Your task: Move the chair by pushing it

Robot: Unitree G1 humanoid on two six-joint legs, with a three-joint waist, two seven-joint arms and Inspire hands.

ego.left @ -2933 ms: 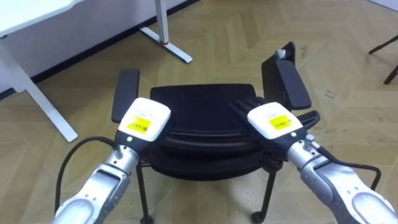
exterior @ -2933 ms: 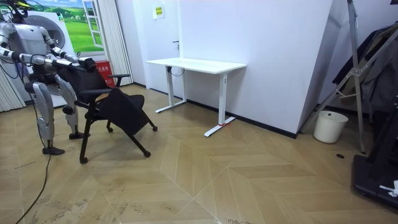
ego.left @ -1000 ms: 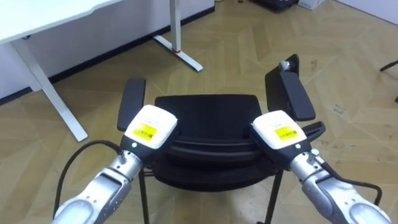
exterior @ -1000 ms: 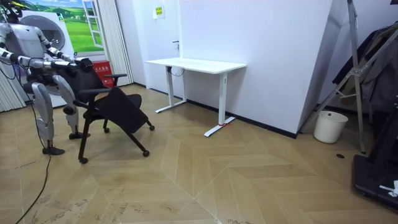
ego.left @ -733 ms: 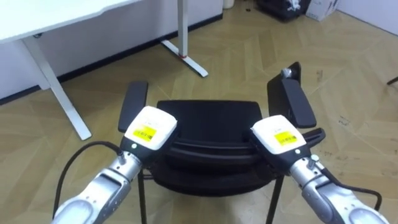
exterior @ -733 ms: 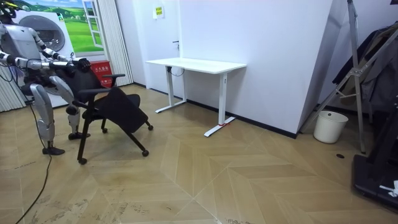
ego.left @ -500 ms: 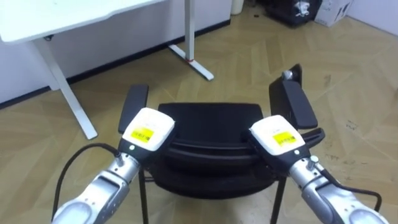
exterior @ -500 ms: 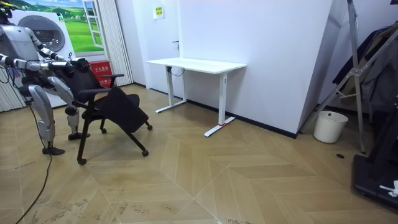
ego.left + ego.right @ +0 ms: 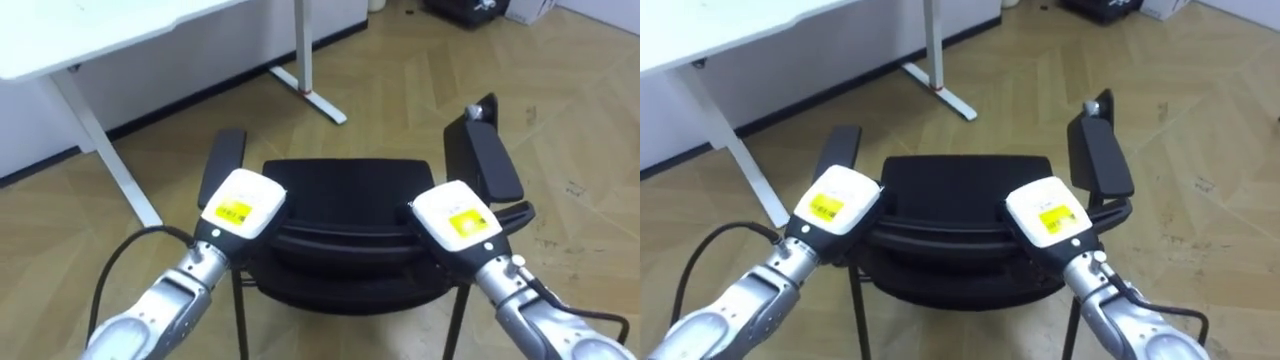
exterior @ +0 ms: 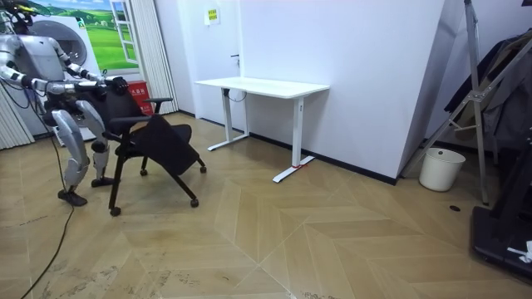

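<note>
Black chair (image 9: pixel 340 185) | left hand (image 9: pixel 240 205), right hand (image 9: pixel 458 218) at its backrest top | open or gripping: cannot tell

2 head eyes down over chair (image 9: pixel 340 190); room camera far, side-on

Left hand (image 9: pixel 238 205) and right hand (image 9: pixel 458 218) wear white shells with yellow stickers. Forearms are silvery metal, and a black cable loops by the left one.

The black chair (image 9: pixel 340 190) filled the middle of the frame, blocking any way straight ahead. Beyond it, at upper left, stood the white desk (image 9: pixel 90 35) with its legs. Bare wooden floor (image 9: pixel 570 110) lay open on the right and upper right.
</note>
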